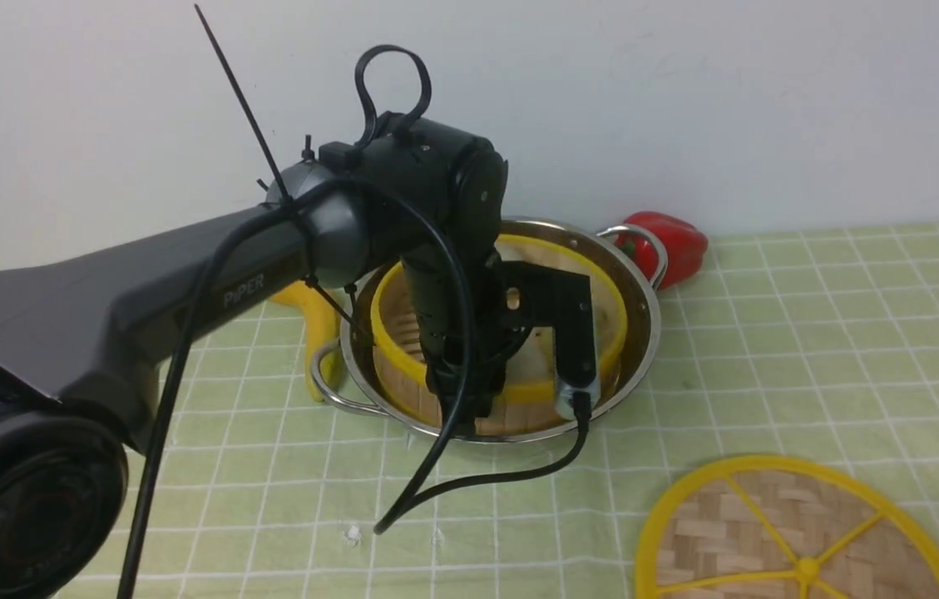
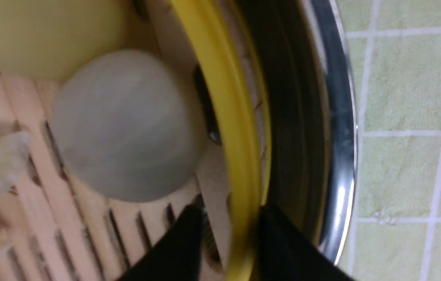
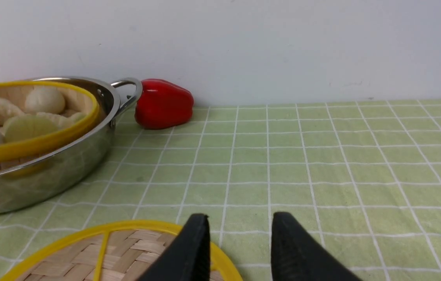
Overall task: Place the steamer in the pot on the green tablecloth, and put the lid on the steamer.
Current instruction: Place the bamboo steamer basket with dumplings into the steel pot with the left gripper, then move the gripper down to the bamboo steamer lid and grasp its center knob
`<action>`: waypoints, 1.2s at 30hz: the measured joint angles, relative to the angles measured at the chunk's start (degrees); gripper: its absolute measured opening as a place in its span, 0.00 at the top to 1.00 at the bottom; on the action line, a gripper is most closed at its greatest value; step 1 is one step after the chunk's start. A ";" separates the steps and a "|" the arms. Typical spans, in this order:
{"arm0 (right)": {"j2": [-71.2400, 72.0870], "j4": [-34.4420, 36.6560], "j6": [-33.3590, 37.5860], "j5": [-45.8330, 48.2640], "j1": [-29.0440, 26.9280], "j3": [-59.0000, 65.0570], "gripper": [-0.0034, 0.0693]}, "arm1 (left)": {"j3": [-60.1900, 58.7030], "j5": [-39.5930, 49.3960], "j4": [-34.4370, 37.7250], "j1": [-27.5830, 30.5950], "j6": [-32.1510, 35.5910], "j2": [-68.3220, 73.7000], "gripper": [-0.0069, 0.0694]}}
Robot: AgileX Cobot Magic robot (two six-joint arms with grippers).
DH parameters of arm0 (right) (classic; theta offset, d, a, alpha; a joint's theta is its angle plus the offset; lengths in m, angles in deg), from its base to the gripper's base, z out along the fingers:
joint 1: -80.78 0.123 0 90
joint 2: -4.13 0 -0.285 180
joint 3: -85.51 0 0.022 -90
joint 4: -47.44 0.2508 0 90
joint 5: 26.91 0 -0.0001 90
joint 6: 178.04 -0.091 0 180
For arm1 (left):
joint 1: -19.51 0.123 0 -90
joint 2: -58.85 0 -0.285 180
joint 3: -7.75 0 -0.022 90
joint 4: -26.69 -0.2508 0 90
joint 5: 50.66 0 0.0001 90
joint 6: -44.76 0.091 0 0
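The steamer sits inside the steel pot on the green tablecloth. It looks slightly tilted in the right wrist view. My left gripper reaches down into the pot, one finger inside the steamer's yellow rim and one outside it, partly open around the wall. A pale bun lies on the slats beside it. The lid lies flat on the cloth at the front right. My right gripper is open and empty, hovering over the lid's edge; it is out of the front view.
A red bell pepper lies against the wall just right of the pot's handle. A yellow object lies left of the pot, partly hidden by my left arm. A black cable hangs from the left wrist over the cloth.
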 joint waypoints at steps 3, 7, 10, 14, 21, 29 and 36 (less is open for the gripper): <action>0.00 0.00 0.00 0.00 0.00 0.00 0.62 | 0.34 -0.50 1.83 0.00 -0.05 -0.04 0.47; 0.00 0.00 0.00 0.00 0.00 0.00 0.62 | 0.54 -0.25 3.45 -0.02 -0.99 -0.59 0.32; 0.00 0.00 0.00 0.00 0.00 0.00 0.62 | 2.38 2.89 1.00 -0.07 -5.45 -2.21 0.23; 0.00 0.00 0.00 0.00 0.00 0.00 0.62 | 8.49 4.78 -4.90 -0.07 -15.71 -5.50 0.24; 0.00 0.00 0.00 0.00 0.00 0.00 0.62 | 16.03 4.99 -13.01 0.04 -31.53 -14.34 0.67; 0.00 0.00 0.00 0.00 0.00 0.00 0.62 | 17.07 5.16 -22.74 1.70 -55.35 -28.49 0.94; 0.00 0.00 0.00 0.00 0.00 0.00 0.62 | 17.12 5.20 -23.67 1.70 -63.57 -33.86 0.94</action>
